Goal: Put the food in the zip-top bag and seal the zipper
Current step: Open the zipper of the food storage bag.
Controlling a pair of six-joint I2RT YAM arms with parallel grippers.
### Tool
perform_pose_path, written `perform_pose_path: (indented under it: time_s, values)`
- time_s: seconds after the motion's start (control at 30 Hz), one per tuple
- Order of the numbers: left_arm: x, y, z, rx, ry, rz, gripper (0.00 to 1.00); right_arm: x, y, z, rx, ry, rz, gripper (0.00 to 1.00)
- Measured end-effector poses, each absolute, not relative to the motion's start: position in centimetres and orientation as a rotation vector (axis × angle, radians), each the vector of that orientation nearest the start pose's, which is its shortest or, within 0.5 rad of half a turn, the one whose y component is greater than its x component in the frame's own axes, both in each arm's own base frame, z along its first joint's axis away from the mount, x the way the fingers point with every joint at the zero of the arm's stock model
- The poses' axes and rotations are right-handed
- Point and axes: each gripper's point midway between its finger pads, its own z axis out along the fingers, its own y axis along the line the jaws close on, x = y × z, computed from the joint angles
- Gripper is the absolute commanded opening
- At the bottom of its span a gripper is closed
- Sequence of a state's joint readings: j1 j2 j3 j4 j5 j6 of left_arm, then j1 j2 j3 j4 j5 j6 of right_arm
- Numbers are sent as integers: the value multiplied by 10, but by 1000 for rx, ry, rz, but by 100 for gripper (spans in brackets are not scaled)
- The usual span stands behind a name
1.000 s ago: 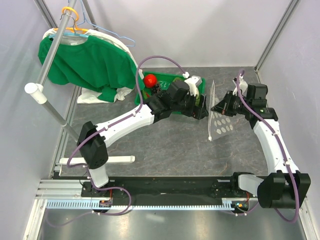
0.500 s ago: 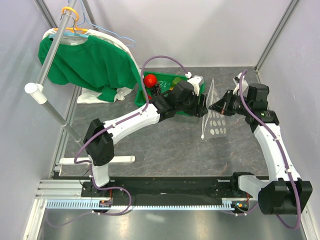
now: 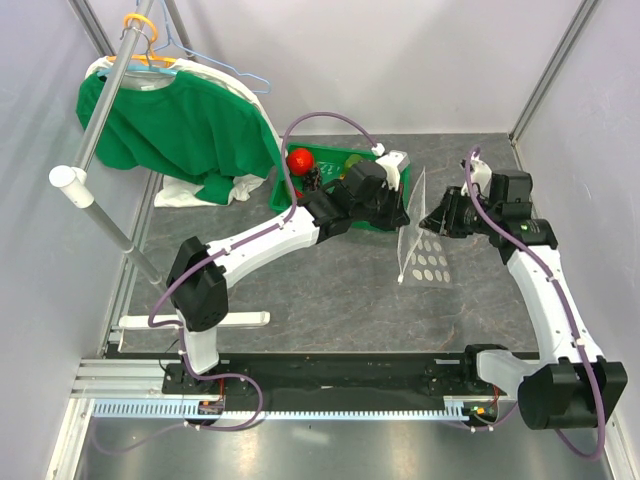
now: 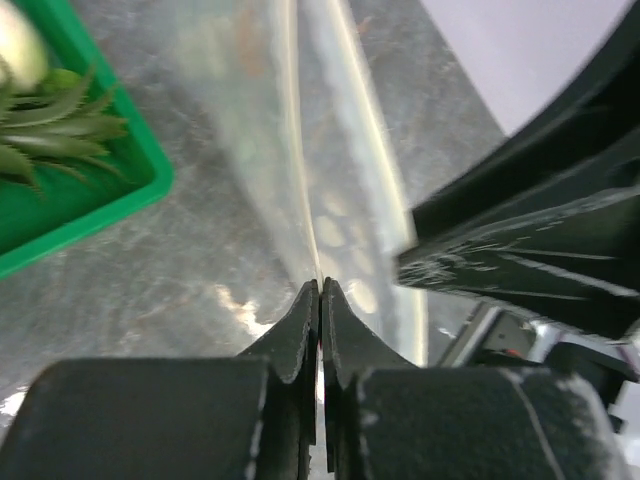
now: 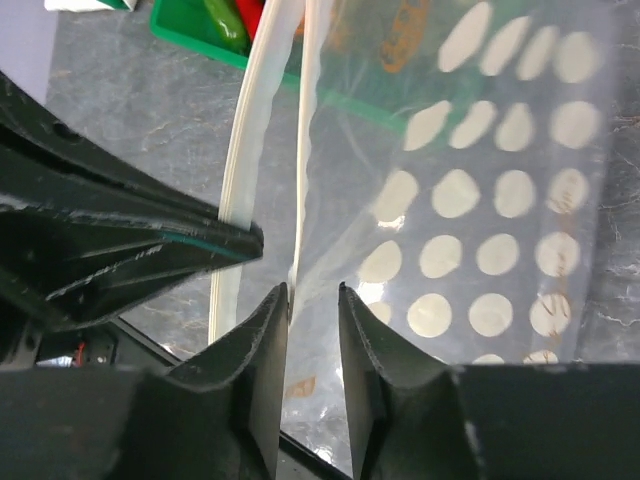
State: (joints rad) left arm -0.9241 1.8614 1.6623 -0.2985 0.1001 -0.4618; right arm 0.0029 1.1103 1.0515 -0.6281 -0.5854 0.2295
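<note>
The zip-top bag [image 3: 428, 262] hangs over the desk [image 3: 330, 290] between the arms, its mouth edge raised and running near to far. The left gripper [image 4: 319, 300] is pressed together, pinching one lip. The right gripper [image 5: 312, 300] stands partly spread about the other lip. The food [image 3: 299, 160] sits beyond in the green tray [image 3: 281, 190], nearest the left arm.

Looking like a robot lab test cell: white panels [image 3: 420, 60] are boxing in a grey tabletop [image 3: 330, 290], with an aluminium rail [image 3: 300, 408] running along the front (a green shirt [image 3: 170, 120] is hanging on a rack [image 3: 88, 135] too).
</note>
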Motion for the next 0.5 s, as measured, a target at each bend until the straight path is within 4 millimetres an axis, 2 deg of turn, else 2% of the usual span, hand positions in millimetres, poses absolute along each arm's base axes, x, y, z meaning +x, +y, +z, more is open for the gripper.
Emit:
perform_pose_path:
  time_s: [0.23, 0.37, 0.5]
  values:
    - [292, -467, 234, 549, 2141, -1028, 2, 300, 116, 214, -95, 2263, 721, 35]
    - [291, -468, 235, 535, 2147, -1038, 2, 305, 117, 200, -90, 2310, 671, 27]
    - [291, -468, 235, 512, 2157, -1049, 2, 307, 112, 195, -68, 2325, 621, 25]
